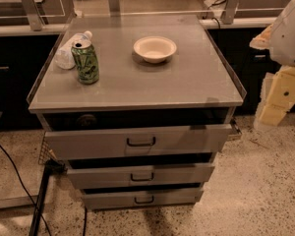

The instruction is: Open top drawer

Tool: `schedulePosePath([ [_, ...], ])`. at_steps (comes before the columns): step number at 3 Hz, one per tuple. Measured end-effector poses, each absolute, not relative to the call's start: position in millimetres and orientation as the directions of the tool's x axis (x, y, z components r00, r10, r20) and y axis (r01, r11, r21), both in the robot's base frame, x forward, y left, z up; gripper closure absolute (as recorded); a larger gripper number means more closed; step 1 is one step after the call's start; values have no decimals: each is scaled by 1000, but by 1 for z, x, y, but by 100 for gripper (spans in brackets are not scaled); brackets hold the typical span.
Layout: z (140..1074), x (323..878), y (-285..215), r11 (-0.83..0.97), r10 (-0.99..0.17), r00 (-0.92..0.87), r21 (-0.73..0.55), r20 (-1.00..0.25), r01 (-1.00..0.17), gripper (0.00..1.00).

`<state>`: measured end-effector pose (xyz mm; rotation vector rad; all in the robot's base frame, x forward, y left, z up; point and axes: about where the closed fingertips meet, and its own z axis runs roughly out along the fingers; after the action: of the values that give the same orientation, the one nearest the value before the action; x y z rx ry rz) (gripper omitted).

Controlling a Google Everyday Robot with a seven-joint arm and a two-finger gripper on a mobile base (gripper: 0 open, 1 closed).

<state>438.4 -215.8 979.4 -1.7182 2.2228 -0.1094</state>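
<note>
The top drawer (88,142) is the uppermost and tallest of three grey metal fronts in the cabinet, directly under the grey surface (196,85). Its front panel stands forward of the surface edge, with a dark gap showing above it, so the drawer is judged partly open, with more travel needed to finish the task. The take-hold point is the small dark bar handle (141,141) at the centre of the panel. The bar is thin, rigid and probably smooth, and it leaves little clearance behind it. A centred grip is advised, since an off-centre pull may skew a wide drawer on its runners. The drawer is expected to be stiff and moderately heavy, and to slide straight outward rather than lift. Below it sit the middle drawer (98,177) and the bottom drawer (108,198), which carry similar handles and must not be mistaken for the target. On the surface stand a green drink can (85,62), a clear plastic bottle (68,52) lying just behind the can, and a white bowl (155,48). A jerky pull could topple the can. The claw (271,113) hangs at the right of the cabinet, well apart from the handle and touching nothing. Its fingers are apart.
</note>
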Motion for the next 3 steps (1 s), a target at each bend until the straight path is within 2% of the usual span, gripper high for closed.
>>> schedulePosePath([
  [1, 979, 438, -216, 270, -953, -219, -258, -210, -928, 0],
  [2, 979, 438, -216, 270, -953, -219, -258, -210, -928, 17],
  [3, 972, 441, -215, 277, -949, -224, -244, -224, -930, 48],
])
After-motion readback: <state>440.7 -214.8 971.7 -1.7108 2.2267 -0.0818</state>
